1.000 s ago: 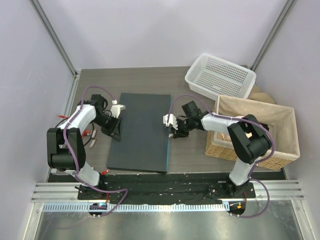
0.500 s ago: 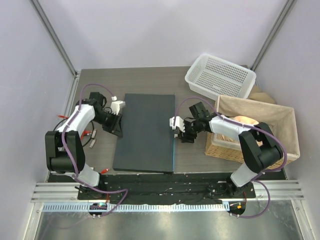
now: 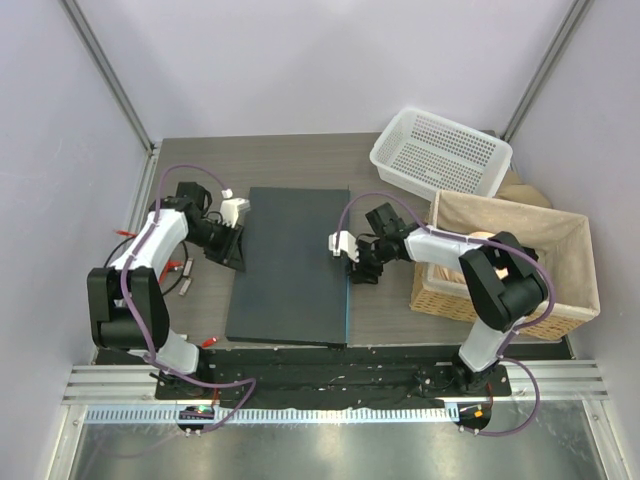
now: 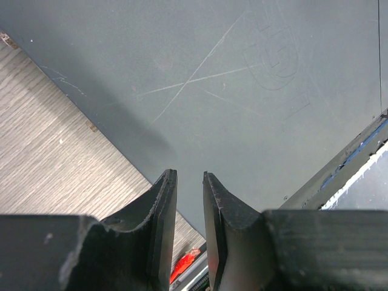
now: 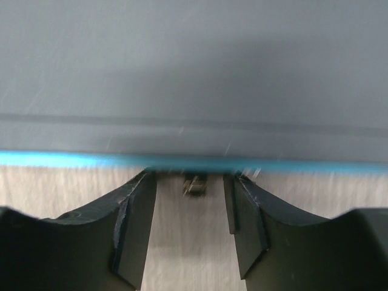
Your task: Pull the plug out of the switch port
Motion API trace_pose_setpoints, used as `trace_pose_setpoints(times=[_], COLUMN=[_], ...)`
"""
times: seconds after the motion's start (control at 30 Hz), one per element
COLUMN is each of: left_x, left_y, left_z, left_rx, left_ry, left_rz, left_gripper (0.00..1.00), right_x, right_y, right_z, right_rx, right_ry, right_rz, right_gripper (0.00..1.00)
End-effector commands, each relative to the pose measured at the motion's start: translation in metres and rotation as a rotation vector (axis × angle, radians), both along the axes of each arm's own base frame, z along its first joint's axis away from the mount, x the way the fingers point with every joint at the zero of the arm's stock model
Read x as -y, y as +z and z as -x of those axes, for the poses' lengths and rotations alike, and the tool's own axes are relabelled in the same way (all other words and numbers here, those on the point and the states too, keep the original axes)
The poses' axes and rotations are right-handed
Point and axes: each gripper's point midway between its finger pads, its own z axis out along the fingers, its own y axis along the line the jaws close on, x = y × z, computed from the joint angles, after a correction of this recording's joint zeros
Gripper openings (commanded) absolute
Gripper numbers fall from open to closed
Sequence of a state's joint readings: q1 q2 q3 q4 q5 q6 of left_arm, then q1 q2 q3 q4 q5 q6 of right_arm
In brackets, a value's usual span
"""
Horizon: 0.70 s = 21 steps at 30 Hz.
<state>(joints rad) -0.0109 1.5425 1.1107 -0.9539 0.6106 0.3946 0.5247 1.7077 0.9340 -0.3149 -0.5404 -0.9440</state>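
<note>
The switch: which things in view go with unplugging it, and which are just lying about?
Job: switch, small plug on its blue edge, right gripper either side of it.
Lying about: white perforated basket, woven basket.

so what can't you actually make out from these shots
- Top view: sockets on the switch are too small, and the right gripper covers that edge.
- Right wrist view: the small dark piece between the open jaws is blurred; whether it is a seated plug is unclear.
</note>
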Motion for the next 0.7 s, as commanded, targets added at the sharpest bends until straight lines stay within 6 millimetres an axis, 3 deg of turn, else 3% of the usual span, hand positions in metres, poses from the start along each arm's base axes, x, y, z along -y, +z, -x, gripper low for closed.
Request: trace_pose_setpoints(times=[0.0,0.07,0.1,0.13,0.23,0.4,0.53,0.67], left_x=[0.001,0.001,0.001,0.001,0.001,0.002,0.003,0.005], left_y=[0.013,0.013,0.013,0.014,0.017,0.02,0.021,0.022], left_z=[-0.001,-0.002,-0.002,-0.002,-0.005,-0.007,-0.008,-0.008], left_rx=[0.047,0.053,0.056,0.06,0.075,0.1,0.107,0.124], left_ry=[0.006,0.008,0.007,0.009,0.011,0.004,0.007,0.008], left_rz=[0.019,0.018,0.016,0.017,0.019,0.021,0.031,0.041], left_gripper=[0.28,0.28,0.28,0.29,0.29,0.29,0.29,0.29], right_x=[-0.017,-0.017,-0.017,-0.017,-0.004,0.045,0.08,0.093], right_y=[0.009,0.009,0.009,0.008,0.001,-0.008,-0.016,-0.013], right_z=[-0.014,-0.014,-0.015,-0.014,-0.014,0.004,0.019,0.038], right_rx=[0.046,0.044,0.044,0.045,0.042,0.022,-0.044,-0.212], right_ry=[0.032,0.032,0.031,0.031,0.015,0.071,-0.002,-0.11], right_rz=[0.014,0.015,0.015,0.018,0.092,0.287,0.356,0.328], right_gripper=[0.54,0.51,0.43,0.24,0.08,0.06,0.06,0.06])
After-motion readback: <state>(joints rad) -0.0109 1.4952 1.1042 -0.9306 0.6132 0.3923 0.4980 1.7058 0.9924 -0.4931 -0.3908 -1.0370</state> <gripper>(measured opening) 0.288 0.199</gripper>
